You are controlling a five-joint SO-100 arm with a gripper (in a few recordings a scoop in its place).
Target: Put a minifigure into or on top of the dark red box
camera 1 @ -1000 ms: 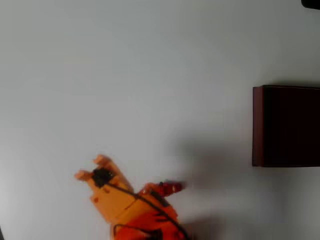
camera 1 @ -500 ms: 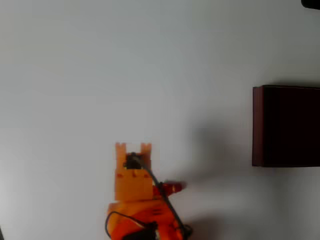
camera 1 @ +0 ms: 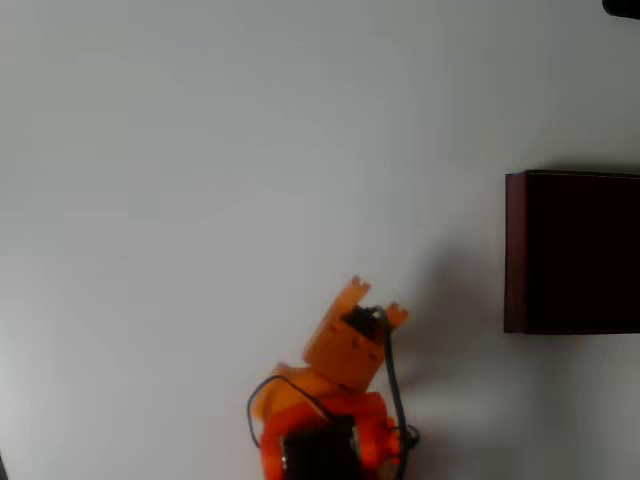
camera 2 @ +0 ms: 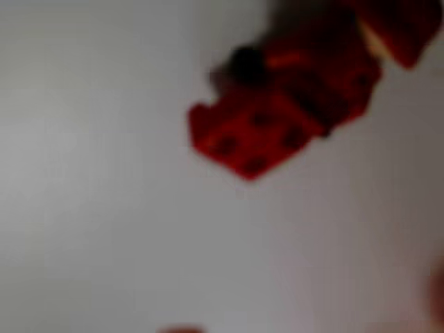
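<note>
Pincer [camera 1: 375, 302] hangs over the table [camera 1: 200, 150], prongs partly parted, nothing between them. In the wrist view the minifigure [camera 2: 291, 104] lies just beneath; dark red box [camera 1: 572, 252] off right.

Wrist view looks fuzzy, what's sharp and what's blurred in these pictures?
Wrist view: the tiny bright red toy minifigure is badly out of focus against pale table. Overhead view: sharper, the large maroon box reads clearly, its interior near-black, soft shadow right of the orange arm.
</note>
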